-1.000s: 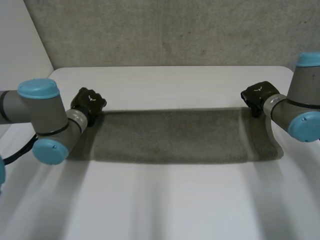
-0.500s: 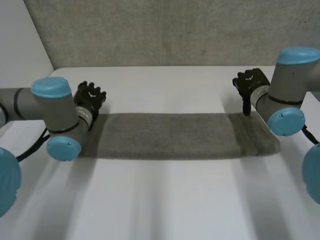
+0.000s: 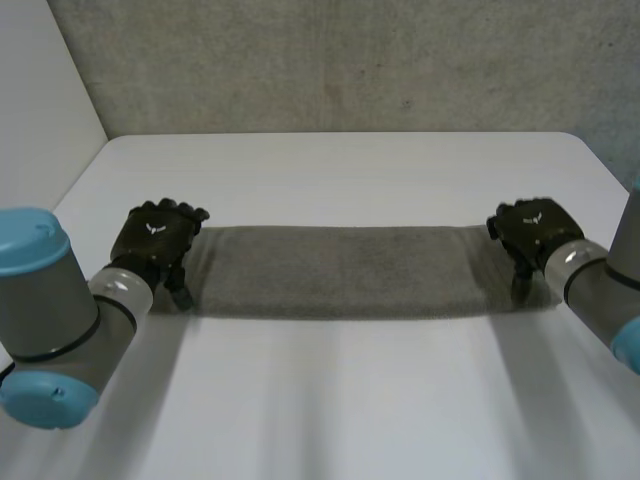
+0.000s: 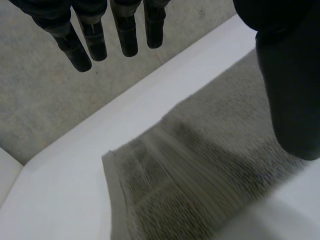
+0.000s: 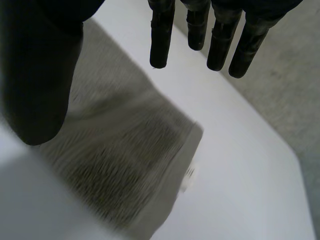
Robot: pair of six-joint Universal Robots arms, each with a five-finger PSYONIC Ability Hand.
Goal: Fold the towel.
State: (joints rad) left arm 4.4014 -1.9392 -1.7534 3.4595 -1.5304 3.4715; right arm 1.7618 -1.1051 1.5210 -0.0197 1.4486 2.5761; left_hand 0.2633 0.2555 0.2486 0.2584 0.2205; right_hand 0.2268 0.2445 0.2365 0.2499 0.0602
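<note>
Since the earlier frame the grey towel [image 3: 340, 270] had not shifted. It lay flat as a long strip across the white tabletop [image 3: 340, 170], while both arms had swung to bring the left robot hand [image 3: 155, 240] and right robot hand [image 3: 530, 232] over its short ends. Each was spread, fingers straight, thumb apart, pinching nothing. I judged the terry soft, light and limp, sure to sag, so I would pinch it at the end corners.

Grey towel [image 3: 340, 270] lies flat as a long folded strip across table
</note>
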